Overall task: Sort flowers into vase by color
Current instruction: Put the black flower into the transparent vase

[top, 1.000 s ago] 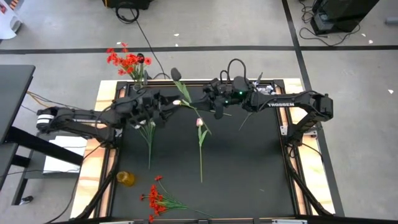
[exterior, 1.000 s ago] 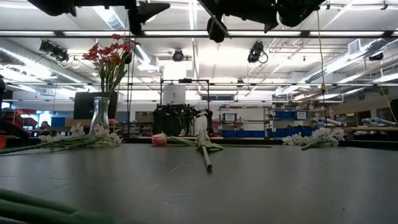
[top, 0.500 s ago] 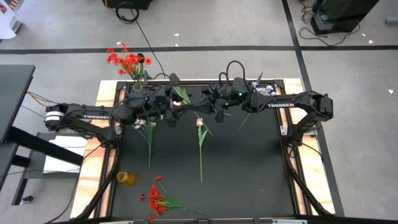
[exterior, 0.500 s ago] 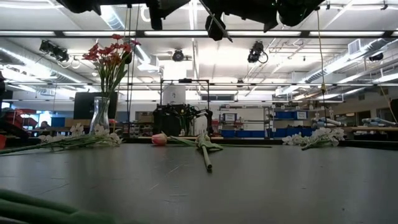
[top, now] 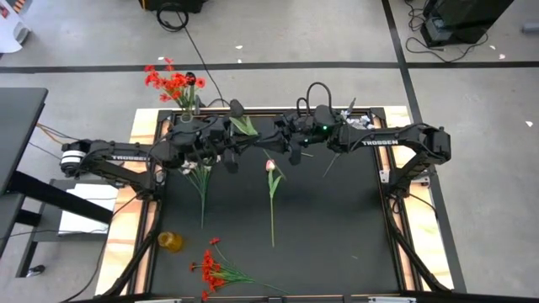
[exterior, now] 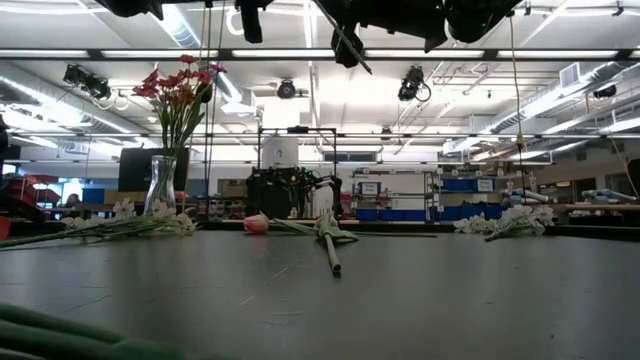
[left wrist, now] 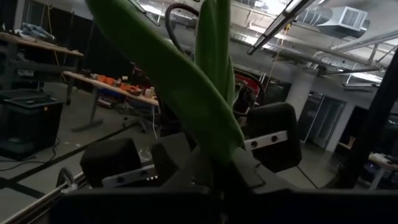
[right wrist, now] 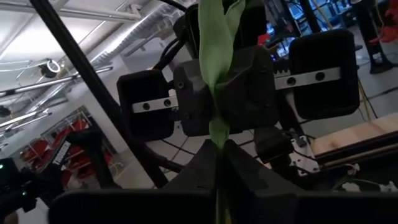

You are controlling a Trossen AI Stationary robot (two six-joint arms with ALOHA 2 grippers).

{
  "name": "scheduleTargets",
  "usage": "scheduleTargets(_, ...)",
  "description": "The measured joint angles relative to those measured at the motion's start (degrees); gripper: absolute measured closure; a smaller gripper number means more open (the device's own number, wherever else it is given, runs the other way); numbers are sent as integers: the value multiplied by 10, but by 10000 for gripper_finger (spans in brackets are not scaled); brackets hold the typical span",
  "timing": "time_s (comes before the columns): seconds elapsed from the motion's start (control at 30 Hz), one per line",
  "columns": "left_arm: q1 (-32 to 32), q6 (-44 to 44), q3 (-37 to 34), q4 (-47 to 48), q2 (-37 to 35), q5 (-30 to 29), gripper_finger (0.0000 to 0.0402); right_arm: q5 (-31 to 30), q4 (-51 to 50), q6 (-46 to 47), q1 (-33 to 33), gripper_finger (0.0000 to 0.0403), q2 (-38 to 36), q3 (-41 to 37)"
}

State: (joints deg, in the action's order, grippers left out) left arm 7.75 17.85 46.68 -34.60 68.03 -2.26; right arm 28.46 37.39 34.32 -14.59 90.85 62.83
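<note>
A green-stemmed flower with long leaves (top: 244, 124) hangs in the air between my two grippers, above the far middle of the table. My left gripper (top: 237, 145) comes from the left and is shut on its leafy part. My right gripper (top: 280, 145) faces it from the right, shut on the stem. The bloom is dark. A glass vase (exterior: 163, 185) at the far left corner holds red flowers (top: 173, 82). A pink tulip (top: 270, 165), white sprays (top: 200, 172) and a red spray (top: 210, 268) lie flat on the mat. My left gripper pinches the flower between its two fingers where the leaves (left wrist: 214, 134) rise from the stem. It comes in level from the table's left. The flower is clear of the table. My right gripper has the green stem (right wrist: 216, 134) pinched between its two fingers, coming level from the table's right. The stem runs on toward the left gripper, well above the mat.
More white sprays (top: 358, 120) lie at the far right corner. A small yellow cup (top: 170, 241) stands near the left front edge. Between the lying flowers the black mat (top: 337, 219) is bare on its right half.
My left gripper has moved toward the table's right, up to the flower that my right gripper holds aloft, and now has the leafy part between its fingers. The right gripper and the flower have kept their place.
</note>
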Motion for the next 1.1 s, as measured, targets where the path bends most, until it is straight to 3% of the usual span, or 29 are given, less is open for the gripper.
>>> scheduleTargets(0.2,2,-2,0,49,-15,1,389,-3,-13,0,0,315,-6,0)
scheduleTargets(0.33,7,-6,-1,129,-48,-5,389,3,-51,-4,-8,299,-34,1)
scheduleTargets(0.6,24,-13,-2,262,-124,-22,389,-23,-252,-65,-34,310,-138,1)
scheduleTargets(0.83,42,-22,-2,316,-163,-26,389,-117,-344,-122,-38,335,-245,1)
scheduleTargets(1.1,57,-36,-2,323,-184,-25,390,-141,-397,-151,-56,286,-346,1)
